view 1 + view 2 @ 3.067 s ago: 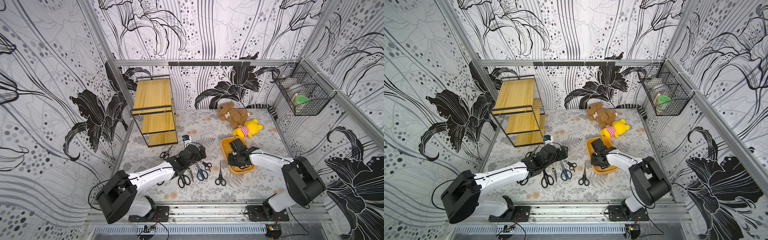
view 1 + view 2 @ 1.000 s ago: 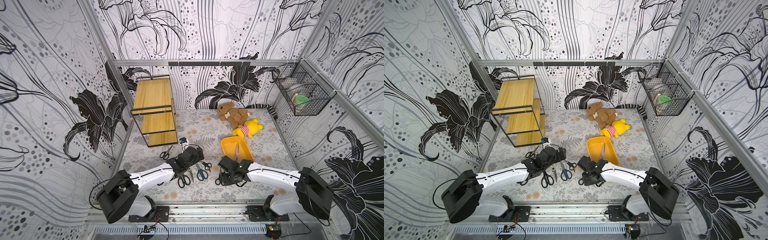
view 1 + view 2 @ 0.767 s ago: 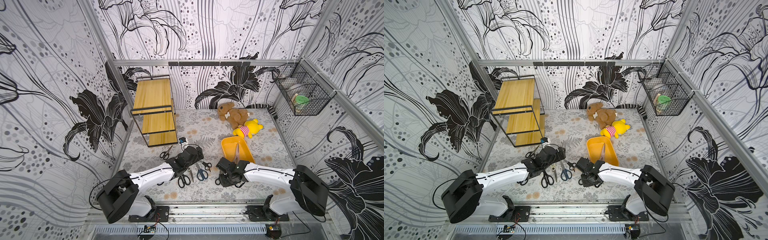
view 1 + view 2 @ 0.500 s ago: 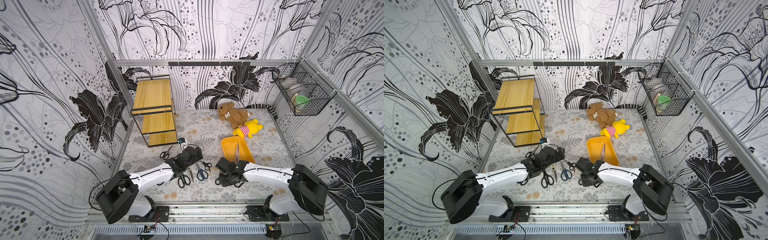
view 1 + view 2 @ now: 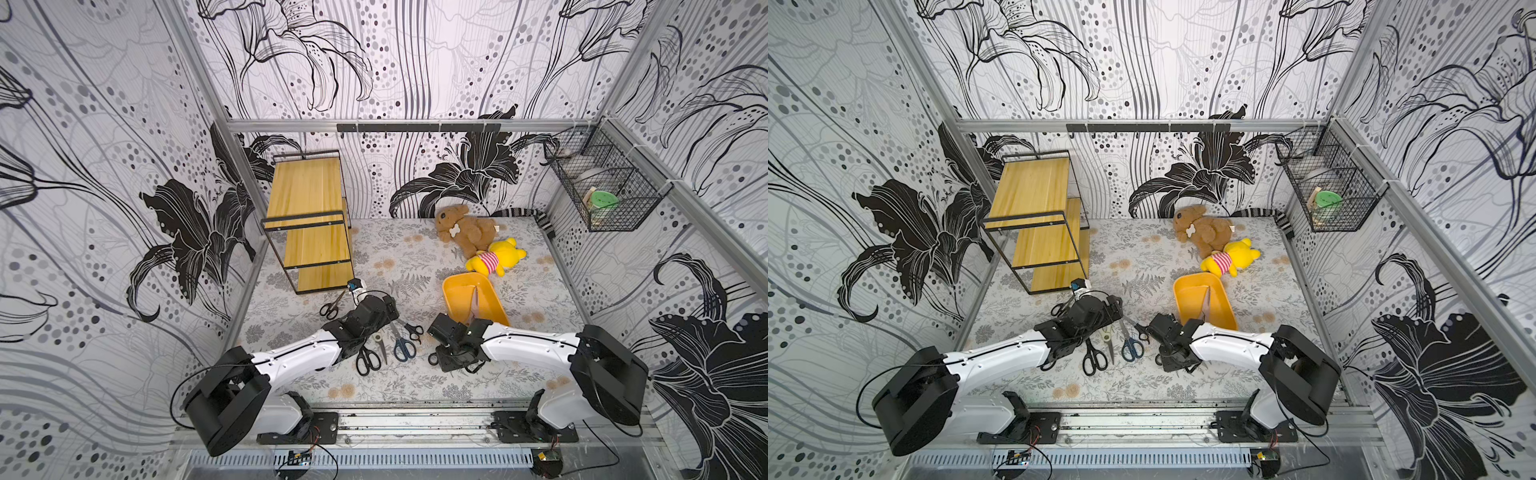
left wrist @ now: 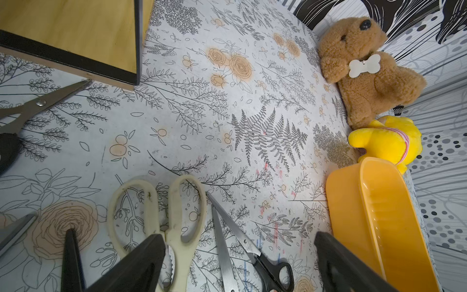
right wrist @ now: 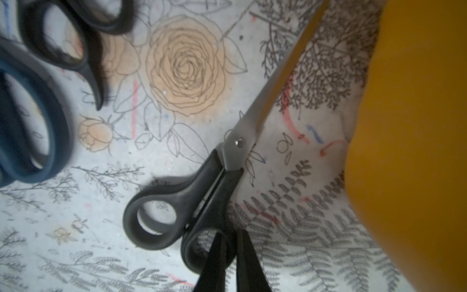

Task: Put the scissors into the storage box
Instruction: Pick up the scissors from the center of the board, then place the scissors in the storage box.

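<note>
Where my right gripper (image 7: 233,255) clamps a handle ring of the black scissors (image 7: 202,187), they lie just beside the storage box (image 7: 417,126), blades along its wall, other scissors opposite. My left gripper (image 6: 237,236) gapes over cream shears (image 6: 161,215). Both top views hide that grip.

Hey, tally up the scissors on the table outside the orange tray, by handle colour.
Black scissors: 5
Blue scissors: 1
Cream scissors: 1
Total: 7 in view; more may be hidden.
</note>
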Controlling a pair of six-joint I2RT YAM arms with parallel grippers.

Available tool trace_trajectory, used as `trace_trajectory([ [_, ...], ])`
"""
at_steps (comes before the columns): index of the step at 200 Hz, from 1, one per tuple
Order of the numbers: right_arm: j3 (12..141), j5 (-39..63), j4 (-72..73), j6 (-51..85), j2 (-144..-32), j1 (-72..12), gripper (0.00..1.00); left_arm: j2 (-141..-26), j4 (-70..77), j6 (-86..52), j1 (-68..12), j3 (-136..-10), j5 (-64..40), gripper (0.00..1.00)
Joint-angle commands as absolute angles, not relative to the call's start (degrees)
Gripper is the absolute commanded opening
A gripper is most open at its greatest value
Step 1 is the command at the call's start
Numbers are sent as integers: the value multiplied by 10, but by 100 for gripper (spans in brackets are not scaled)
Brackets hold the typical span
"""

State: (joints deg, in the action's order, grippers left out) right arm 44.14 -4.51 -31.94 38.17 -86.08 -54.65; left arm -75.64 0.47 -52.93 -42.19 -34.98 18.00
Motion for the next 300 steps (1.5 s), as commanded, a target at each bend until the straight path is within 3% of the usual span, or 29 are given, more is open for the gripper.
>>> trace_trajectory([
  [1,444,-57,-314,385,-883,-550,1,-744,24,-536,-415,-341,180,97],
  [91,534,-94,-347,376,-806,-550,0,-715,17,-534,-372,-331,177,97],
  [148,639,-177,-409,320,-793,-542,0,-690,6,-522,-349,-324,182,97],
  [248,645,-162,-430,212,-742,-342,0,-694,3,-519,-347,-327,178,97],
  [300,569,-147,-432,183,-732,-309,0,-697,1,-514,-339,-329,179,97],
])
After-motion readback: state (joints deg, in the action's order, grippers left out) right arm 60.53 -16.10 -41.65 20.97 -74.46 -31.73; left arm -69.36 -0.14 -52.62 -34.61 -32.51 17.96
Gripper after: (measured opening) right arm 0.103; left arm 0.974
